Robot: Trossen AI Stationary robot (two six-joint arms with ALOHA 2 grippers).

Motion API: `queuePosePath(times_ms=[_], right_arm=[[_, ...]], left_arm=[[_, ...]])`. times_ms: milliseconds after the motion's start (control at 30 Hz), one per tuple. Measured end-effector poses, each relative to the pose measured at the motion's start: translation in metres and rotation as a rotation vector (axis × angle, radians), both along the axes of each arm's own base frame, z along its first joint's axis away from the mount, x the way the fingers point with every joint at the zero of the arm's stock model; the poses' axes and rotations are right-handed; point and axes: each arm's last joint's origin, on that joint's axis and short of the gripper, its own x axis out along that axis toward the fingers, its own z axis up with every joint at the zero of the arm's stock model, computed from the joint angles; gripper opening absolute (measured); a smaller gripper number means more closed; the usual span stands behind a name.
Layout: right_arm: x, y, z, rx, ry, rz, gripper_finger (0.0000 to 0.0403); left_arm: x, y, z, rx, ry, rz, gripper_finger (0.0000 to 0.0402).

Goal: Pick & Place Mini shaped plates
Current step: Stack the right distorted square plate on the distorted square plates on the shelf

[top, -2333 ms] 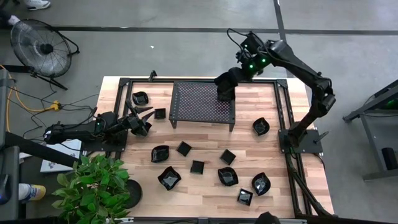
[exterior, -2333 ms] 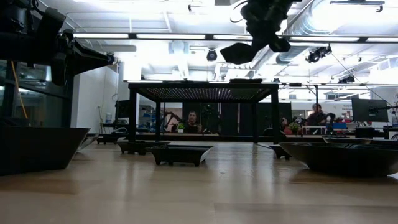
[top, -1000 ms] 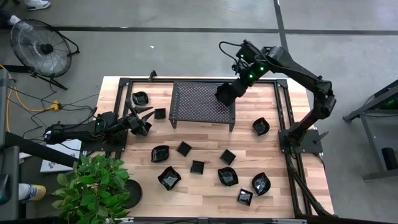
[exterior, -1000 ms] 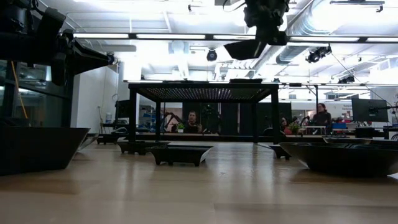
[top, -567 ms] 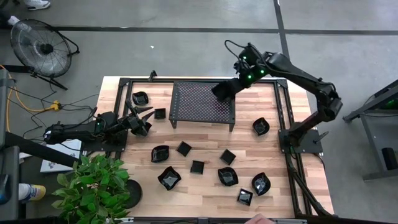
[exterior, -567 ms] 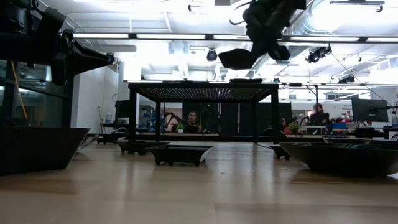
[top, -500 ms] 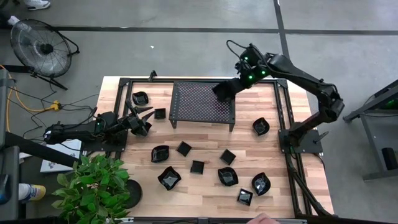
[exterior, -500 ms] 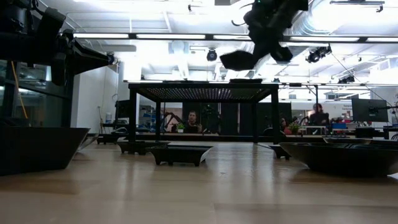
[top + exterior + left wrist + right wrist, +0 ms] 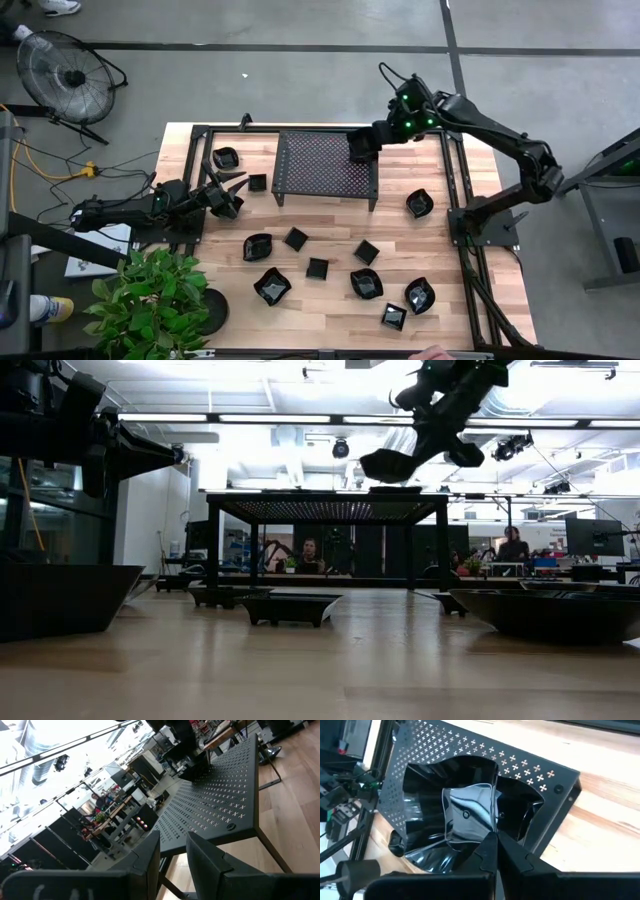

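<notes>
Nothing legible anywhere here: no words, labels, brand marks or numbers can be read in any of the four views.

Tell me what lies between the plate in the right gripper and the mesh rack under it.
Another dark plate, lying on the rack. In the low view the plate, pinched by the right gripper, hangs above that one.
</notes>
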Motion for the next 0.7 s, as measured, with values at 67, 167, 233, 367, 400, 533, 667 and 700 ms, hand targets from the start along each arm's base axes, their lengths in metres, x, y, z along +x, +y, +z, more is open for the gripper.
queuePosePath(times_ms=[67, 167, 233, 367, 400, 533, 667, 700], right_arm=[[-0.0002, -0.0004, -0.0002, -0.003, 0.008, -0.015, 0.0000], [-0.0003, -0.0004, -0.0003, -0.002, 0.009, -0.018, 0.0000], [-0.0003, 0.0005, -0.0007, 0.007, 0.014, -0.022, 0.0000], [-0.0016, 0.0014, -0.0032, 0.023, 0.036, -0.036, 0.0000], [-0.0016, 0.0014, -0.0032, 0.026, 0.035, -0.039, 0.0000], [-0.0013, 0.0027, -0.0037, 0.025, 0.047, -0.043, 0.0000], [-0.0013, 0.0028, -0.0039, 0.023, 0.051, -0.045, 0.0000], [-0.0013, 0.0029, -0.0038, 0.022, 0.051, -0.045, 0.0000]], left_arm=[[0.0000, 0.0000, 0.0000, 0.000, 0.000, 0.000, 0.0092], [0.0000, 0.0000, 0.0000, 0.000, 0.000, 0.000, 0.0092], [0.0000, 0.0000, 0.0000, 0.000, 0.000, 0.000, 0.0092], [0.0000, 0.0000, 0.0000, 0.000, 0.000, 0.001, 0.0092], [0.0000, 0.0000, 0.0000, 0.000, 0.000, 0.001, 0.0092], [0.0000, 0.0000, 0.0000, 0.000, 0.000, 0.001, 0.0092], [0.0000, 0.0000, 0.0000, 0.000, 0.000, 0.000, 0.0092], [0.0000, 0.0000, 0.0000, 0.000, 0.000, 0.001, 0.0092]])
